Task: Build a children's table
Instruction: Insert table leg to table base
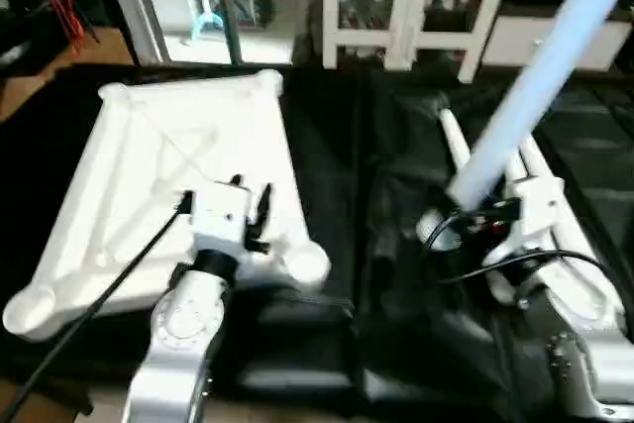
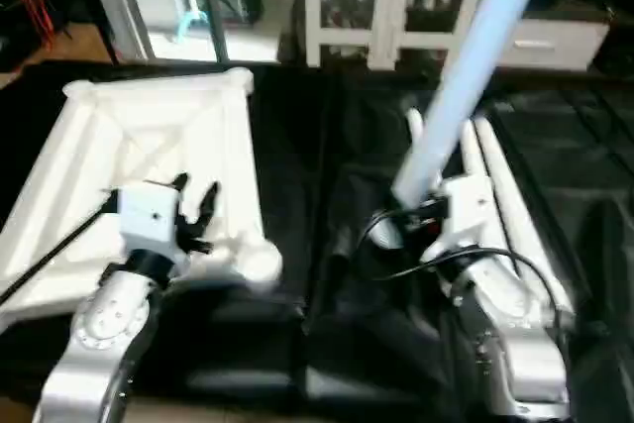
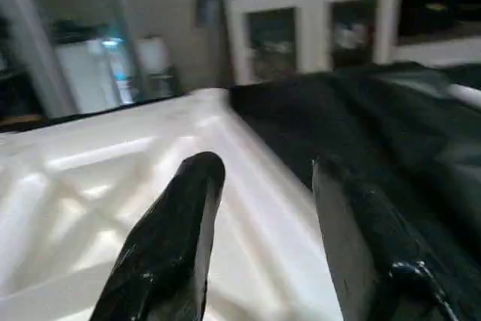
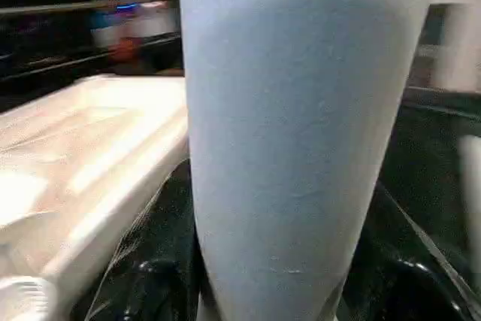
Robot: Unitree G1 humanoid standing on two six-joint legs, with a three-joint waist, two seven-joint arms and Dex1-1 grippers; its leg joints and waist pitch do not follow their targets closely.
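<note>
The white tabletop (image 1: pixel 149 165) lies underside up on the left of the black cloth, its X ribs and round corner sockets (image 1: pixel 309 264) showing. My left gripper (image 1: pixel 251 191) hovers over its near right part, open, with nothing between the black fingers (image 3: pixel 176 238). My right gripper (image 1: pixel 483 213) is shut on the lower end of a white leg (image 1: pixel 540 76), which slants up and away to the right. In the right wrist view that leg (image 4: pixel 293 133) stands between the jaws. Three more legs (image 1: pixel 453 144) lie on the cloth behind the right gripper.
Black cloth (image 1: pixel 376 274) covers the work surface, wrinkled in the middle. A white cabinet (image 1: pixel 416 7) with glass doors stands at the back. A black cable (image 1: pixel 94 304) runs from my left wrist toward the near left corner. Wooden floor (image 1: pixel 40 86) shows at far left.
</note>
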